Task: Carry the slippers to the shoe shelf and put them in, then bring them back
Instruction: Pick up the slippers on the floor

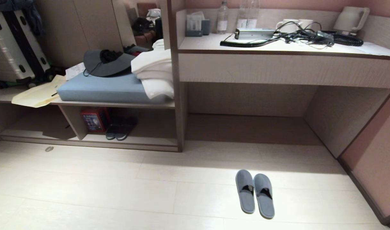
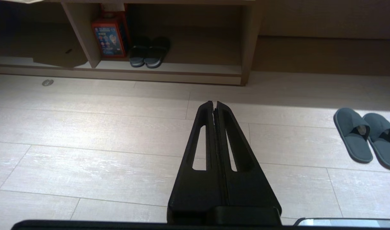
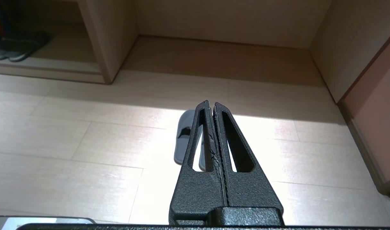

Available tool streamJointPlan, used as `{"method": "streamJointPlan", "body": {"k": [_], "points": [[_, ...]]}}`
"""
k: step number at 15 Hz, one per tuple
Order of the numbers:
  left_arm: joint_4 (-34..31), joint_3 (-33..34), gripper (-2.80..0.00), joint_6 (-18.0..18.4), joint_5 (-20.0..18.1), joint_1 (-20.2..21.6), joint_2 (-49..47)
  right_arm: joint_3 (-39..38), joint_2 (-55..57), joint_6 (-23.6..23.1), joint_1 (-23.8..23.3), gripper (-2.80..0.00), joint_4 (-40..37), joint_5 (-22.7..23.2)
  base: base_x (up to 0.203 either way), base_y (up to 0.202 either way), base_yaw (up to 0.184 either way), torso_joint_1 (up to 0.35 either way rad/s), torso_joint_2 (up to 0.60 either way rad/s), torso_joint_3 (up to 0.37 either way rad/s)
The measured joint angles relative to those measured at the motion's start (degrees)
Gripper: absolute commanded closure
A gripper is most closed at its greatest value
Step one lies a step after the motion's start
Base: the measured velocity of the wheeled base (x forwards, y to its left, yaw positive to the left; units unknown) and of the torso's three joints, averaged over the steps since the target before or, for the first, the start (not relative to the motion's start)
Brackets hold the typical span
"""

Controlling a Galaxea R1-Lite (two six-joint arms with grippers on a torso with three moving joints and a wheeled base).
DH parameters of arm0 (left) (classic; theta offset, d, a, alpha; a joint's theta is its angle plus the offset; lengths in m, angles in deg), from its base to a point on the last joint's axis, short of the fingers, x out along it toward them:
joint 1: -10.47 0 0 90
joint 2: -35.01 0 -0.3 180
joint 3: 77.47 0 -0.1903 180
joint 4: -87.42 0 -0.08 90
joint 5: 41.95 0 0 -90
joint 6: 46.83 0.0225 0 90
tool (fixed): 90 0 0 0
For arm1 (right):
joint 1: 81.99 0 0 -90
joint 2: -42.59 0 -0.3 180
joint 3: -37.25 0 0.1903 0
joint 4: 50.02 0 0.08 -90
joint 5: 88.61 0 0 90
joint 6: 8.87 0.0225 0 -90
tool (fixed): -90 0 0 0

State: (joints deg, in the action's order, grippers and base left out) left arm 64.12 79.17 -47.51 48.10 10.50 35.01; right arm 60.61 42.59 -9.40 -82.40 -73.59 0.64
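While the pair of flat blue-grey fabric slippers (image 1: 254, 194) lies on the pale floor (image 1: 86, 185), seemingly right below the empty, closed right gripper (image 3: 211, 105), the left gripper (image 2: 214, 104) hovers well apart, closed too.

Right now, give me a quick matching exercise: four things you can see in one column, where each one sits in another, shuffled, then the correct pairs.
Things:
1. slippers
2. dark closed-toe pair
3. kettle
4. hat

Places:
A. on the blue cushion
B. on the open floor
C. inside the shoe shelf
D. on the desk counter

Pairs: 1-B, 2-C, 3-D, 4-A
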Motion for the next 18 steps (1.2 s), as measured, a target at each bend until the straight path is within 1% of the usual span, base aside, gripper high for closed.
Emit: {"method": "streamJointPlan", "body": {"k": [18], "points": [[0.0, 0.0, 0.0, -0.1, 0.0, 0.0, 0.0, 0.0, 0.0, 0.7, 0.0, 0.0, 0.1, 0.0, 0.0, 0.0, 0.0, 0.005, 0.0, -0.196]]}}
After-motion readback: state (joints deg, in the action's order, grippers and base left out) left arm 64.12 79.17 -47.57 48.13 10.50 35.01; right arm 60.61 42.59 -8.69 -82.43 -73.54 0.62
